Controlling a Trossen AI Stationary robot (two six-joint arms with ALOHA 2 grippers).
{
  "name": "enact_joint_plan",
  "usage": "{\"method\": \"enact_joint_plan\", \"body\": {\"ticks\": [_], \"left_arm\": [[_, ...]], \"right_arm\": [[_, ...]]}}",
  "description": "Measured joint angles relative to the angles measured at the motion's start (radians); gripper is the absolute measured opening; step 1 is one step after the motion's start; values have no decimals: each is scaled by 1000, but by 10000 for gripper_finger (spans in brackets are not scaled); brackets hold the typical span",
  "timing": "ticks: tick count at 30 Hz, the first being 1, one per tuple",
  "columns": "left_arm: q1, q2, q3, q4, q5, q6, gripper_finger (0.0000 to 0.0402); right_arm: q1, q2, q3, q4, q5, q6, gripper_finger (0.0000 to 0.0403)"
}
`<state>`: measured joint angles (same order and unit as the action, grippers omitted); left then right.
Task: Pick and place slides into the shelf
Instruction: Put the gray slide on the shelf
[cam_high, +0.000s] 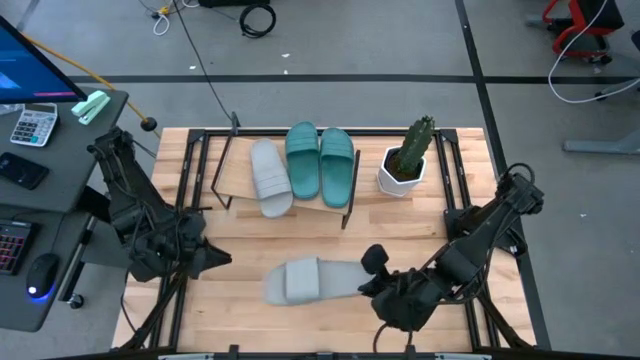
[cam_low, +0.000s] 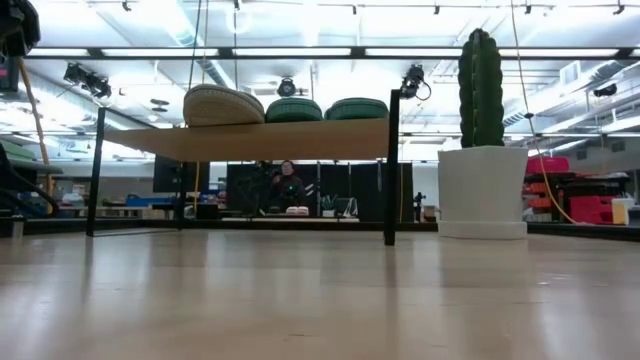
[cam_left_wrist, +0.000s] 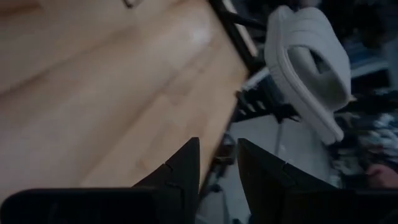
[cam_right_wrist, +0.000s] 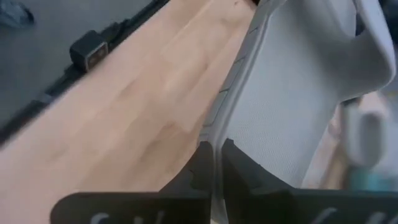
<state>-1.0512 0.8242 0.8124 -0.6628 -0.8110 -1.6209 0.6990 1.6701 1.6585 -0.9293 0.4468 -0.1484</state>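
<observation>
Seen from above, the left arm sits folded at the table's left edge, its left gripper (cam_high: 218, 258) well above the wood and pointing toward the middle. Its own wrist camera shows the two dark fingers (cam_left_wrist: 183, 171) parted by a narrow gap with nothing between them. That same camera sees a grey slide (cam_left_wrist: 309, 65) farther off, raised off the table with its strap facing the lens; the room behind it is too blurred to make out.

At the back of the table stands the shelf (cam_high: 235, 182), its plank top carrying three slides side by side: a light grey one (cam_high: 270, 178) on the left, then two teal ones (cam_high: 303, 160) (cam_high: 337, 165). The level camera shows only their rounded ends above the plank edge (cam_low: 260, 140) (the soles are hidden), and through the shelf's legs a seated person (cam_low: 289, 187) far back in the room. This low camera shows part of the left arm at its left edge, but neither the right arm nor the fourth slide.

Near the front centre, the fourth slide (cam_high: 310, 280), light grey, lies lengthwise across the table in the overhead picture; whether it touches the wood cannot be told from there. The right gripper (cam_high: 372, 283) meets its right end, the arm reaching in from the table's right side. The right wrist camera shows the fingertips (cam_right_wrist: 200, 168) pinched nearly together on the slide's thin edge (cam_right_wrist: 292, 99).

A potted cactus (cam_high: 408, 158) stands right of the shelf.
</observation>
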Motion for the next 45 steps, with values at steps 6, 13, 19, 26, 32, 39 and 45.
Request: {"method": "enact_joint_plan", "body": {"ticks": [6,13,19,26,32,39,45], "left_arm": [[0,0,0,205,23,123,112],[38,0,0,400,78,206,119],[122,3,0,409,210,168,147],[202,20,0,412,384,160,201],[262,48,0,411,463,159,229],[327,91,0,418,534,195,234],[359,99,0,426,544,261,197]], "right_arm": [[-38,82,205,-160,13,-268,17],[-89,103,268,-215,8,-521,17],[-137,103,268,-206,16,-609,17],[-154,103,268,-179,31,-667,16],[-154,103,268,-139,45,-682,15],[-155,103,268,-121,57,-686,17],[-165,103,268,-115,66,-687,20]]}}
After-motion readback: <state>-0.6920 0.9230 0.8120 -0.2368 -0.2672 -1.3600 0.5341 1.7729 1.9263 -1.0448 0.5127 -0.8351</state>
